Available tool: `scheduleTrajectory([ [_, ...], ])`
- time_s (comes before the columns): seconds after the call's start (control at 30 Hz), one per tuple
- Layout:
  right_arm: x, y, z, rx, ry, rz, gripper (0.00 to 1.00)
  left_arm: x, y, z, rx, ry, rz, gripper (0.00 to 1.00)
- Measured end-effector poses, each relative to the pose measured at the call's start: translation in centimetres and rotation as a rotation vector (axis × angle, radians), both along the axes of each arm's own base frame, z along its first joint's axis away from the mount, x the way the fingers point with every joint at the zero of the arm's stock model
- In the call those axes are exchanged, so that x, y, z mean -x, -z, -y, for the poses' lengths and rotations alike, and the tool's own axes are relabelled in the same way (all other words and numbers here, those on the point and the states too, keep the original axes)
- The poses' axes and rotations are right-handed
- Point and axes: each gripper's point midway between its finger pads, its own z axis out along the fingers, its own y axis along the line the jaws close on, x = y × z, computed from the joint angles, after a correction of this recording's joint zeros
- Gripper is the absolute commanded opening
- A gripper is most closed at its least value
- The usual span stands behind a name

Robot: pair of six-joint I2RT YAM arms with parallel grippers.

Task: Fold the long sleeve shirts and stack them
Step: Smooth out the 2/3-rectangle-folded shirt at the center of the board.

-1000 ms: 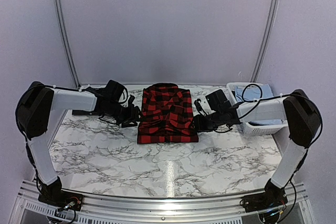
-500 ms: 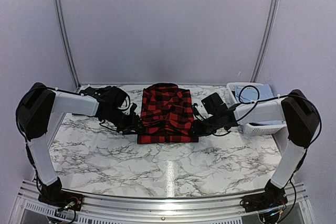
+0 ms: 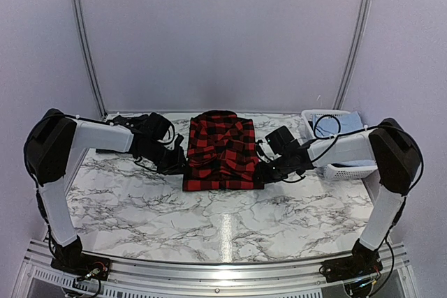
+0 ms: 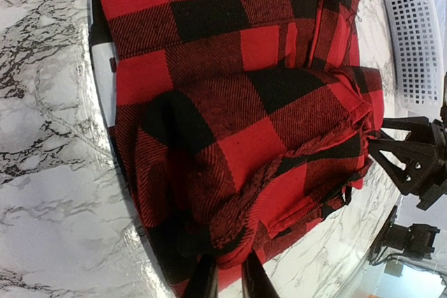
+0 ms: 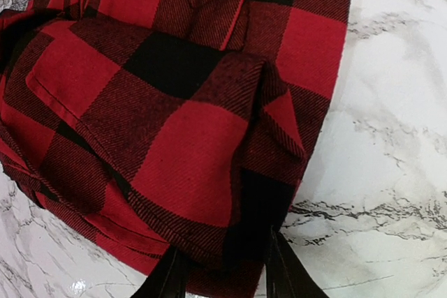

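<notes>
The red-and-black plaid long sleeve shirt (image 3: 222, 153) lies folded in the middle of the marble table (image 3: 230, 221). My left gripper (image 3: 183, 164) is at the shirt's lower left edge. In the left wrist view its fingers (image 4: 206, 278) stand close together, with a rolled hem of the plaid shirt (image 4: 230, 102) pinched between them. My right gripper (image 3: 261, 170) is at the lower right edge. In the right wrist view its jaws (image 5: 225, 277) straddle a thick folded edge of the plaid shirt (image 5: 174, 144). No second shirt shows.
A white slotted basket (image 3: 343, 169) holding light blue cloth (image 3: 336, 123) stands at the right, just behind my right arm. It also shows in the left wrist view, the basket (image 4: 412, 33) beyond the shirt. A wall closes off the table's far side.
My left gripper lowered slightly at the shirt's left edge and closed on the fabric. The right gripper lowered slightly and narrowed on the right edge.
</notes>
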Motion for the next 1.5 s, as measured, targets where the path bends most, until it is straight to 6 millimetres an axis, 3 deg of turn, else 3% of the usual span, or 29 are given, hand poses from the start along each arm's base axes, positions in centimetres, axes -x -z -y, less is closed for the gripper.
scheduleTrajectory([
  [0.23, -0.5, -0.8, -1.0, -0.005, -0.009, 0.024, 0.04, -0.7, -0.9, 0.4, 0.014, 0.003, 0.024, 0.02],
  [0.43, -2.6, -3.3, -2.0, -0.019, 0.008, 0.082, 0.00, -1.9, -2.2, 1.1, 0.037, -0.011, 0.049, 0.00],
  [0.6, -6.0, -4.9, -3.1, -0.050, 0.039, 0.128, 0.00, -5.1, -2.6, 1.3, 0.064, -0.078, 0.062, 0.03],
  [0.8, -11.3, -3.9, -2.2, -0.077, 0.124, 0.127, 0.08, -9.8, -1.1, 0.0, 0.085, -0.195, 0.049, 0.13],
  [0.87, -12.5, -3.4, -1.7, -0.078, 0.143, 0.122, 0.15, -11.0, -1.0, -0.2, 0.095, -0.217, 0.054, 0.28],
  [1.0, -14.5, -3.3, -1.0, -0.089, 0.175, 0.125, 0.38, -13.5, -1.6, -0.2, 0.130, -0.243, 0.075, 0.49],
  [1.07, -14.8, -3.7, -1.0, -0.090, 0.177, 0.135, 0.45, -14.3, -2.1, 0.0, 0.149, -0.248, 0.090, 0.58],
  [1.17, -14.9, -4.1, -0.8, -0.083, 0.178, 0.146, 0.46, -14.6, -2.8, 0.3, 0.170, -0.237, 0.108, 0.64],
  [1.37, -13.7, -6.9, -0.8, -0.068, 0.161, 0.192, 0.46, -14.2, -3.9, 0.3, 0.193, -0.225, 0.136, 0.65],
  [1.5, -11.5, -9.6, -2.7, -0.081, 0.097, 0.244, 0.44, -12.6, -4.7, -1.0, 0.176, -0.231, 0.151, 0.63],
])
